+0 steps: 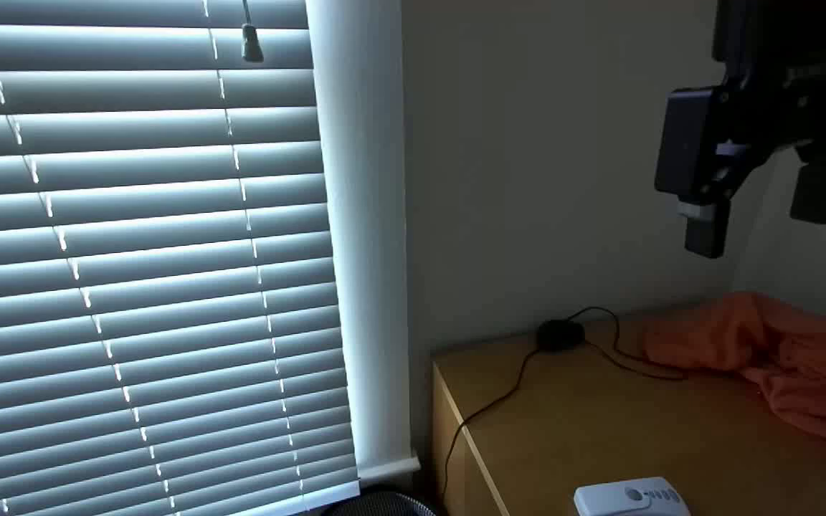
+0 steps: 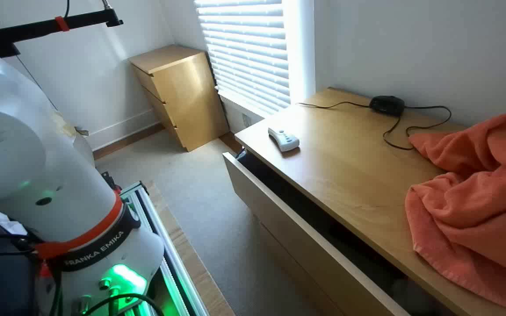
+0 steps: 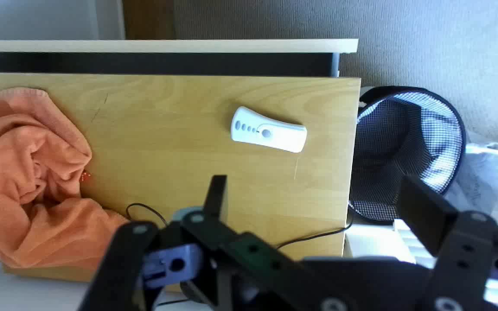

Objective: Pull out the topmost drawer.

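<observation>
I'm hovering the black two-fingered gripper (image 3: pixel 317 198), spread wide and pinching nothing, well above the boxy light-wood dresser (image 2: pixel 345 169), whose long, flat-fronted pale wooden top drawer (image 2: pixel 299 245) is jutting partly out beneath its top. I'm expecting it to be stiff, kinda heavy but sliding okay, so I'm leaning toward grabbing its exposed upper edge (image 3: pixel 180 46) near the middle.
</observation>
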